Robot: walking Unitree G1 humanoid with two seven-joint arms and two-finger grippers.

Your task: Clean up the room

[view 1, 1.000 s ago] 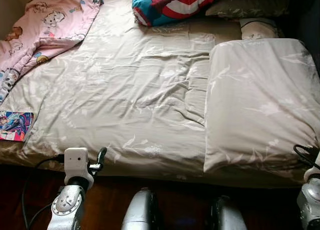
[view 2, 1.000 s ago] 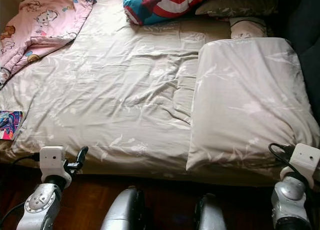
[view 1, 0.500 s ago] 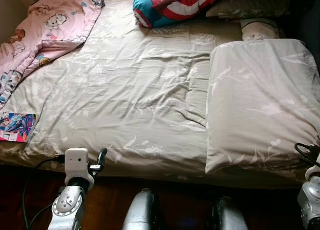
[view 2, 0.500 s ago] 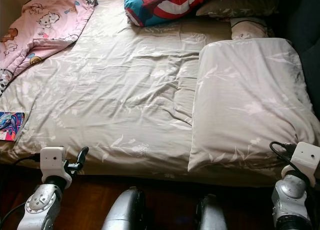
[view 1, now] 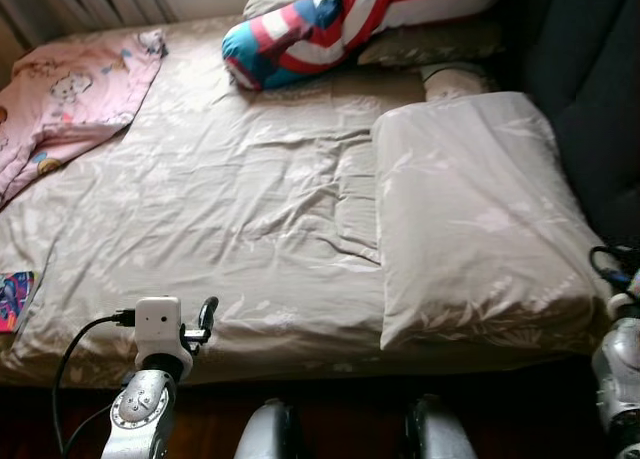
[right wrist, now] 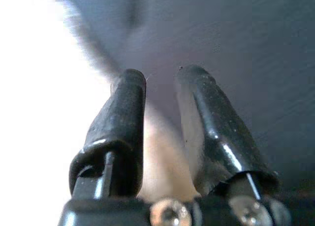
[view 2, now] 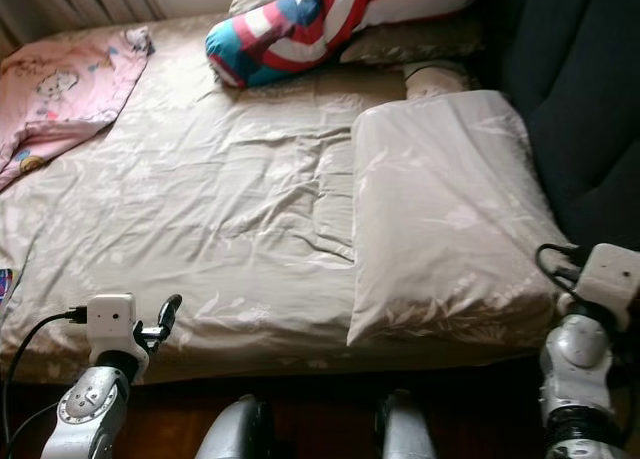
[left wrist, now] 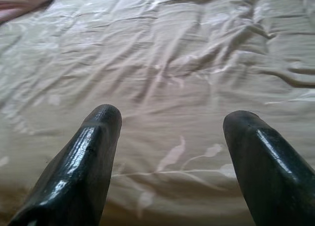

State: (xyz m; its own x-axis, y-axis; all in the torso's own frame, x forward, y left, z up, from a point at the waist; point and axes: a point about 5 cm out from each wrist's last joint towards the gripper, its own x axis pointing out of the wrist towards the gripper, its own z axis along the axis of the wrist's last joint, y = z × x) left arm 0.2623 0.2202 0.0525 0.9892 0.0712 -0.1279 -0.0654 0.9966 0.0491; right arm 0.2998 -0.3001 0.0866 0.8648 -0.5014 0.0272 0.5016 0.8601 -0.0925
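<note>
Bed (view 1: pixel 250 209): wrinkled beige duvet, pillow rt.

No words, brand names, numbers or signs can be read — none on the beige leaf-patterned bed cover (view 1: pixel 250 219), none on the pink cartoon-printed blanket (view 1: pixel 70 99). Cartoon figures are printed on that blanket, yet no lettering can be made out. The small colourful booklet (view 1: pixel 12 301) at the bed's edge is too small and cropped for any print to be read.
</note>
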